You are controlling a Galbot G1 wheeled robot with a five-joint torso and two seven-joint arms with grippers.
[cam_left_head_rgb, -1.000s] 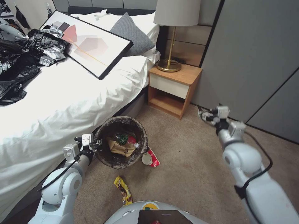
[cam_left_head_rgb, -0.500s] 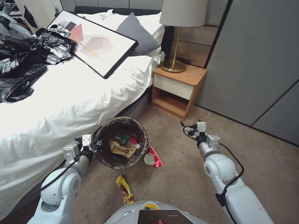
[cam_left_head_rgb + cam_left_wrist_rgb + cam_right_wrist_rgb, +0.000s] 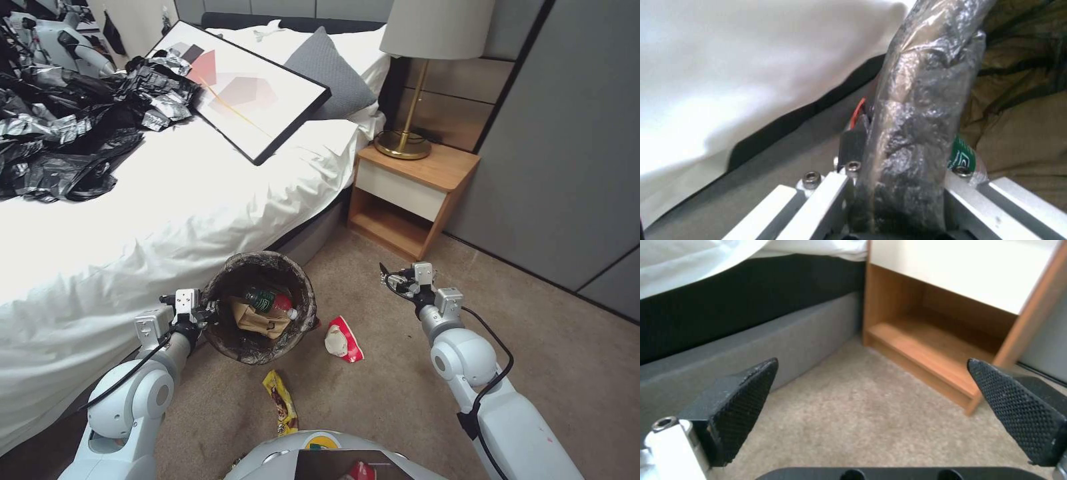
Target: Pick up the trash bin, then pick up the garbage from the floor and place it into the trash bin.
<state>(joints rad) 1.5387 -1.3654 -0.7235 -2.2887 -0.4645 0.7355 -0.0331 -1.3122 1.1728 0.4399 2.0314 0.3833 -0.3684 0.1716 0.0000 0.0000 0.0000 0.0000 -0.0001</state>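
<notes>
The trash bin (image 3: 227,337) with its dark liner hangs off the floor beside the bed, held by my left gripper (image 3: 208,312), which is shut on its rim (image 3: 911,140). Inside it lie a tan paper bag (image 3: 257,319) and a clear bottle with a green label (image 3: 270,301). On the carpet lie a red-and-white paper cup (image 3: 343,339) just right of the bin and a yellow-brown snack wrapper (image 3: 282,401) near my base. My right gripper (image 3: 392,280) hovers open above the carpet, beyond and to the right of the cup; its black pads (image 3: 742,400) stand wide apart.
The white bed (image 3: 153,200) runs along the left, carrying a framed picture (image 3: 247,93) and a heap of black-and-silver bags (image 3: 73,127). A wooden nightstand (image 3: 417,193) with a lamp (image 3: 413,80) stands ahead. Grey wardrobe doors (image 3: 567,147) close off the right. Open carpet (image 3: 400,373) lies between.
The whole view has shifted, so the camera has turned. My right arm has swung in from the far right and lowered toward the cup. The left gripper keeps holding the bin.
</notes>
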